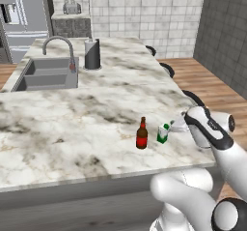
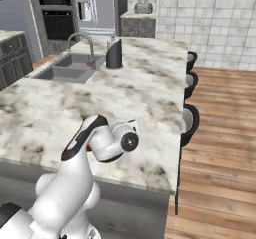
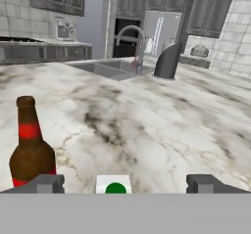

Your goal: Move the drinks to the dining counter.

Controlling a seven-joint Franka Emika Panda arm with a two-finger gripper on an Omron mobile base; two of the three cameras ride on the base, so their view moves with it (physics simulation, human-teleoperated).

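Observation:
Two of the drinks stand near the front right of the dining counter [image 1: 72, 123]: a small red-brown beer bottle [image 1: 141, 134] and, just right of it, a green-and-white carton [image 1: 163, 134]. My gripper [image 1: 177, 125] is low over the marble, right beside the carton. In the hand view the gripper [image 3: 126, 183] is open. The carton [image 3: 113, 185] sits between its fingertips [image 3: 49, 183], clear of both. The beer bottle [image 3: 30, 147] is upright just outside the left finger. In the right base view my arm covers both drinks.
An inset grey sink [image 1: 48, 73] with a curved faucet [image 1: 60, 44] lies at the far left of the island. A grey canister [image 1: 92, 54] stands beside it. Dark stools [image 2: 190, 118] line the right side over the wood floor. The counter's front edge runs close to the drinks.

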